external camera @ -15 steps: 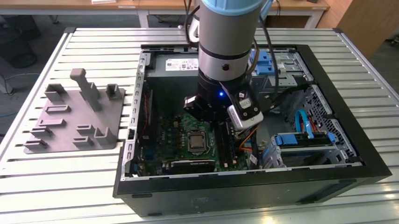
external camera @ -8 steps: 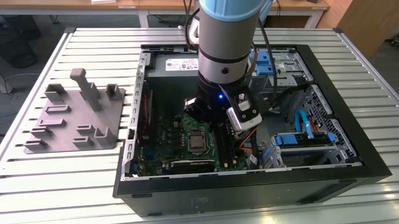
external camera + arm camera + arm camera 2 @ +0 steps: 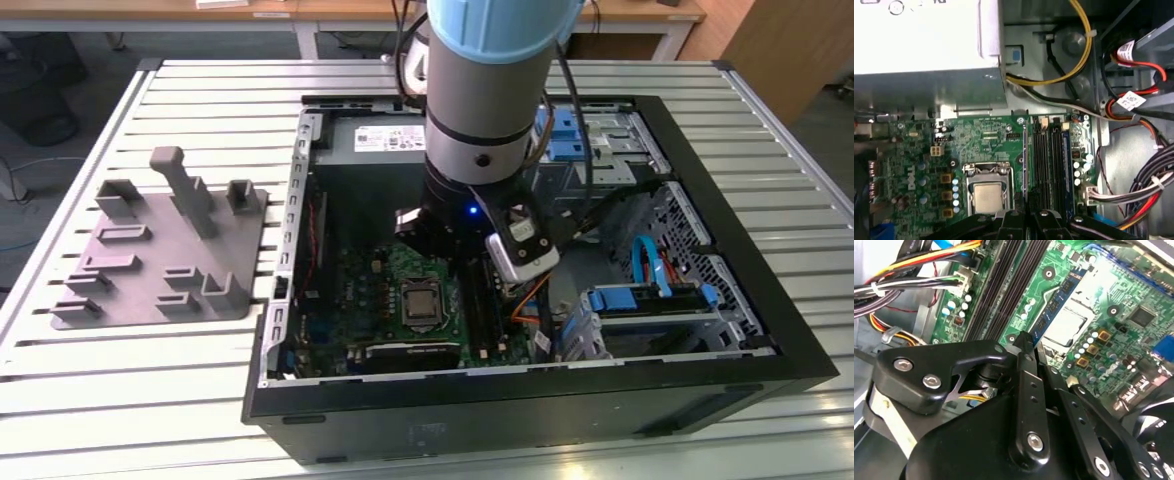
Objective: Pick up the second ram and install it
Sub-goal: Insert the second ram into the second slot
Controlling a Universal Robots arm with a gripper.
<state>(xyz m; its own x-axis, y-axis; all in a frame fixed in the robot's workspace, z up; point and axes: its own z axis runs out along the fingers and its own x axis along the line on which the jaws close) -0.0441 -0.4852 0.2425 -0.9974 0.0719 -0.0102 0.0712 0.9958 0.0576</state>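
In the exterior view, your arm hung down into the open computer case (image 3: 534, 405) on the slatted surface (image 3: 134, 400). The claw (image 3: 454, 255) was low over the green motherboard (image 3: 374, 280), just beside the processor socket (image 3: 422, 305). The grey fixture (image 3: 147, 260) lay on the surface at the exterior view's left, well apart from the case.

In the second wrist view, the claw (image 3: 1031, 342) was closed, its fingers (image 3: 1026, 370) pressed on the second ram (image 3: 1059, 297). This thin blue-green strip with dark chips ran away from the fingertips, between the processor socket (image 3: 1066, 325) and the dark memory slots (image 3: 999, 285).

In the first wrist view, you saw the second ram (image 3: 1024, 150) on its edge, as a narrow pale line coming out of the claw (image 3: 1027, 215). It stood between the socket (image 3: 988, 192) and the slots (image 3: 1046, 160). If it already sat in a slot, I could not tell.
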